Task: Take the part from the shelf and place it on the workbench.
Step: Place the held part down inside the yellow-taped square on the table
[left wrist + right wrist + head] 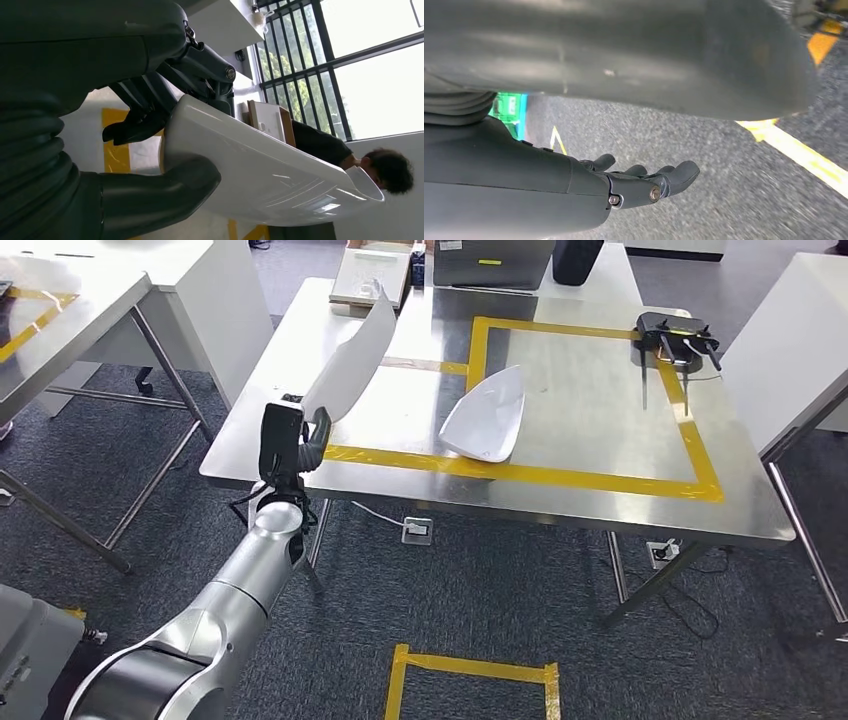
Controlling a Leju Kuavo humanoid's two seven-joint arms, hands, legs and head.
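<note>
My left hand (pixel 285 445) grips a white curved part (pixel 352 358) by its lower end, thumb (pixel 165 192) under it and fingers (pixel 145 107) over the top, holding it tilted up in the air above the near left corner of the steel tabletop (pixel 580 390). A second white part (pixel 486 416) lies on that tabletop, over the near left corner of its yellow tape outline (pixel 560 476). My right hand (pixel 639 182) hangs over the grey floor, fingers apart, holding nothing.

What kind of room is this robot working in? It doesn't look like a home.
Probably a workshop or robot test lab: a steel workbench marked with yellow tape, more tape on the grey carpet, and white moulded parts, one lying on the bench, one held in the left hand.
</note>
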